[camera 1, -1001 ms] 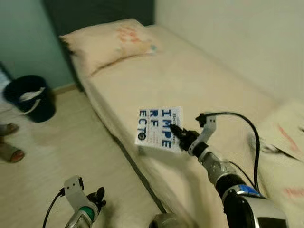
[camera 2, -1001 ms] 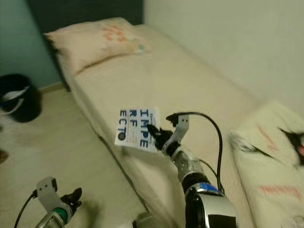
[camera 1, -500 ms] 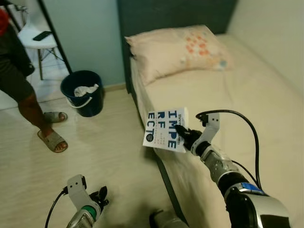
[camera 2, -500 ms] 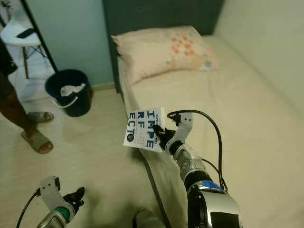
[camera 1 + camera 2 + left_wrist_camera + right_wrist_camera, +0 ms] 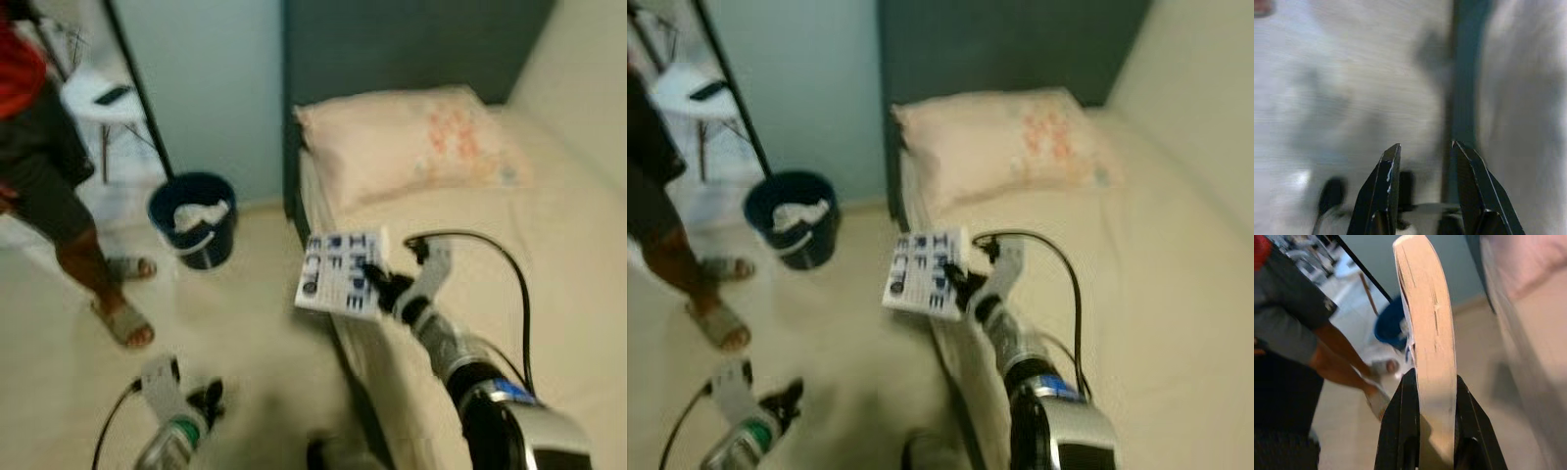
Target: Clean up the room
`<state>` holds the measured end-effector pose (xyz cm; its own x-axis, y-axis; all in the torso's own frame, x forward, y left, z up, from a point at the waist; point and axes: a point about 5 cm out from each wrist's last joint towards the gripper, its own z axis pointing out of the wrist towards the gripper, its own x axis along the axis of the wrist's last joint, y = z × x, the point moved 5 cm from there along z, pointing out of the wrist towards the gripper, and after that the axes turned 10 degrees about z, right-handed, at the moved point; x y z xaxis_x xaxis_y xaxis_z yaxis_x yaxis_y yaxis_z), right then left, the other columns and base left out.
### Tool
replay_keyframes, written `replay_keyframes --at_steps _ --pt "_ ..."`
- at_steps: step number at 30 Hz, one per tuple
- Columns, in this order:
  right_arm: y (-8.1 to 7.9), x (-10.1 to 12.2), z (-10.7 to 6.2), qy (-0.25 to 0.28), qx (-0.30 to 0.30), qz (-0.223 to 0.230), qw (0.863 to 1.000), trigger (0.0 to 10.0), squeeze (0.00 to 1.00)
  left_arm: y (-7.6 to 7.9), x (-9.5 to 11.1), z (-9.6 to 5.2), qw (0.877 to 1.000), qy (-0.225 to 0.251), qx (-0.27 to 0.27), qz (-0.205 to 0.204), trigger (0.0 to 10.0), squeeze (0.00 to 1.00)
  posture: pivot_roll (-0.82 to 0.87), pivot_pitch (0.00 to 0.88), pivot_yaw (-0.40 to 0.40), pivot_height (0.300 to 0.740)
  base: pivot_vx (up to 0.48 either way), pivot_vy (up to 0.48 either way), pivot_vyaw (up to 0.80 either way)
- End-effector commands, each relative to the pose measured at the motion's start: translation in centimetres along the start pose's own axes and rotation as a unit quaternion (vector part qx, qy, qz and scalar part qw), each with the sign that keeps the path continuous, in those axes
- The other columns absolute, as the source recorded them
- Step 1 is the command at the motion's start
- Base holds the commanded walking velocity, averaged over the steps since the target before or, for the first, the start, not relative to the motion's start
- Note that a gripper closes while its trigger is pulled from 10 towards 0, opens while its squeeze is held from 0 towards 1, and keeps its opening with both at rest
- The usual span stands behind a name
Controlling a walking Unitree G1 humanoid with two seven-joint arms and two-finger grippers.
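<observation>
My right gripper [image 5: 390, 291] is shut on a white book [image 5: 341, 274] with large blue letters on its cover, holding it up over the bed's left edge. In the right wrist view the book's page edge [image 5: 1427, 333] stands between the two black fingers [image 5: 1400, 426]. My left gripper [image 5: 208, 399] hangs low over the pale floor with nothing in it. In the left wrist view its fingers [image 5: 1382, 188] stand a little apart over bare floor.
A bed [image 5: 529, 255] with a pale pillow [image 5: 411, 137] runs along the right. A dark blue bucket [image 5: 193, 217] with white rubbish sits on the floor by the wall. A person in sandals [image 5: 64, 196] stands at the left, near a white chair [image 5: 103, 98].
The camera has kept swinging left and the picture is blurred. The bucket and the person sit further right in view. The book stays held in my right gripper.
</observation>
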<state>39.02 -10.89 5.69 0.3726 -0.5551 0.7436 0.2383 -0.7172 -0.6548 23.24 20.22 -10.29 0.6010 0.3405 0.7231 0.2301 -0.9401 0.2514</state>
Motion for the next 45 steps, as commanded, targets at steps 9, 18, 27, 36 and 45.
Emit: replay_keyframes --at_steps 9,18,27,36,45 --pt "1.0 -0.2 -0.4 0.006 -0.024 0.009 1.0 10.0 0.0 0.5 -0.5 0.0 1.0 -0.011 -0.007 0.007 10.0 0.0 -0.15 0.0 0.015 0.74 0.48 0.0 -0.75" --pt "1.0 -0.1 -0.5 0.01 -0.025 0.009 1.0 10.0 0.0 0.4 -0.5 0.2 0.999 -0.023 0.012 0.033 10.0 0.0 -0.15 0.0 0.012 0.74 0.414 0.0 0.0" --pt "0.9 -0.3 -0.5 0.006 -0.017 0.013 1.0 10.0 0.0 0.7 -1.1 0.1 0.999 -0.037 0.003 0.039 10.0 0.0 -0.15 0.0 0.011 0.74 0.0 -0.248 0.0" --pt "0.7 -0.7 -0.7 -0.001 0.002 0.011 1.0 10.0 0.0 0.4 -1.3 0.1 0.999 -0.037 0.015 0.018 10.0 0.0 -0.15 0.0 0.009 0.74 0.0 -0.202 0.62" --pt "2.3 -1.0 -1.3 -0.014 -0.049 0.001 0.999 10.0 0.0 0.4 -1.2 0.1 0.999 -0.039 0.018 0.027 10.0 0.0 -0.16 0.0 0.001 0.74 0.0 0.0 0.09"
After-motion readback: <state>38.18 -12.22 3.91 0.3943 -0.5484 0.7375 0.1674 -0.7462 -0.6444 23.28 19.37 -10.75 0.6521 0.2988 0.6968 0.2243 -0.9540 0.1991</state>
